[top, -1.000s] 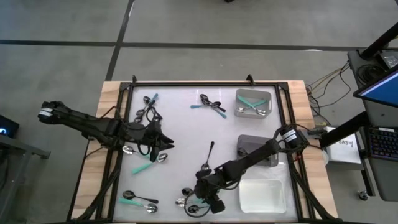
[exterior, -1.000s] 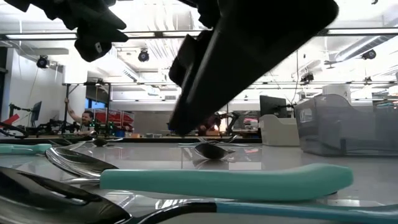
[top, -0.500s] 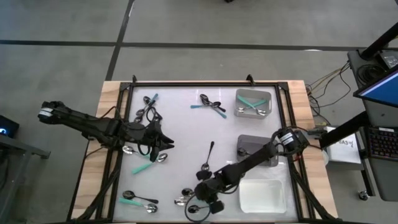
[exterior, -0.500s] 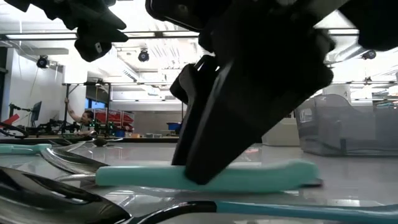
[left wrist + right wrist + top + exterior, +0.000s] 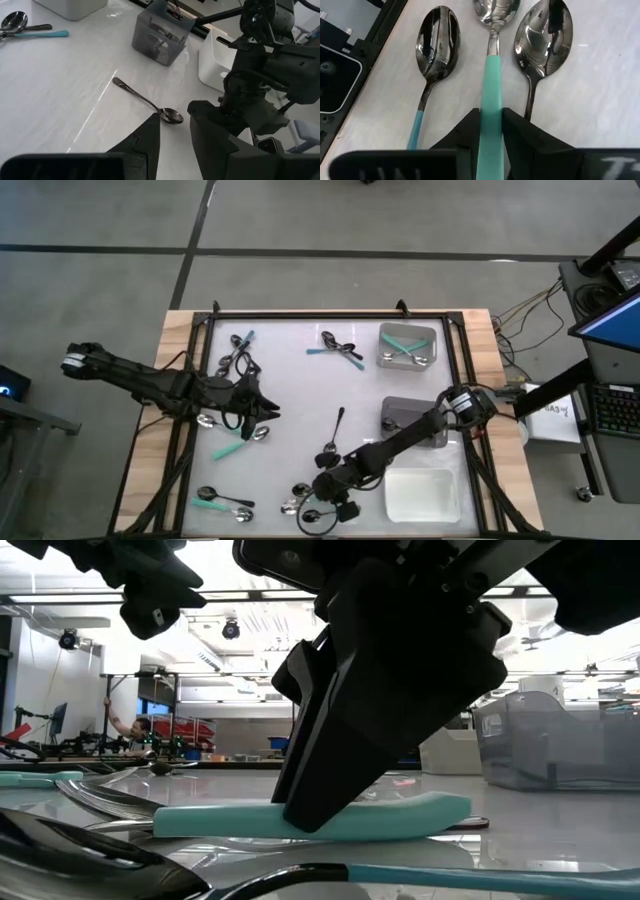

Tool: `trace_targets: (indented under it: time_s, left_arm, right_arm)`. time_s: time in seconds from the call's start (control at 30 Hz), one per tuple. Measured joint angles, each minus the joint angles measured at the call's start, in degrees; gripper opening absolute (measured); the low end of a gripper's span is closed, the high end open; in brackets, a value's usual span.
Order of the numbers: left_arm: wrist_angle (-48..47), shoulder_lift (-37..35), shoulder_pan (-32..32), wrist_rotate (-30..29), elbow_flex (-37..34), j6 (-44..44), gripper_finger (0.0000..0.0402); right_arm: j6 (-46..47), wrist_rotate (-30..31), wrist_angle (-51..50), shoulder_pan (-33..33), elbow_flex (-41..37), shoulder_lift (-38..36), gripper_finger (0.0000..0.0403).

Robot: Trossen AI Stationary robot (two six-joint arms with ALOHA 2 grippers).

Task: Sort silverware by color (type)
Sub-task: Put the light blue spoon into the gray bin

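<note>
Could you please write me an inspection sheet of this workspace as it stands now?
Surface: white table in a black frame, on a wooden base.
Job's things: spoons scattered in small groups; teal-handled spoon lies between a black-bowled spoon and an all-metal spoon.
Clutter: grey tray holding teal-handled spoons, a second grey tray, white tray.
Grippers: right gripper low at the near edge, fingers on either side of the teal handle; left gripper at the table's left side, holding nothing.
Cables: wires off the right edge.
Surroundings: a person far behind the table.
</note>
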Motion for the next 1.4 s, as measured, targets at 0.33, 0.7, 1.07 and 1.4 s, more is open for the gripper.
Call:
trace_targets:
  time_s: [0.33, 0.7, 1.07, 1.4]
  left_arm:
    - [0.0, 0.0, 0.0, 0.0, 0.0, 0.7, 0.0090]
    - [0.0, 0.1, 0.0, 0.0, 0.0, 0.7, 0.0090]
    - [0.0, 0.1, 0.0, 0.0, 0.0, 0.7, 0.0090]
    - [-0.1, 0.1, 0.0, 0.0, 0.0, 0.7, 0.0090]
  right_arm:
    - [0.7, -0.9, -0.6, 0.2, -0.1, -1.6, 0.0008]
    - [2.5, -0.8, -0.4, 0.1, -0.1, -4.0, 0.0012]
    - [0.1, -0.9, -1.0, 0.5, -0.1, -4.0, 0.0102]
    - [-3.5, -0.3, -3.5, 0.6, -0.3, -2.3, 0.0118]
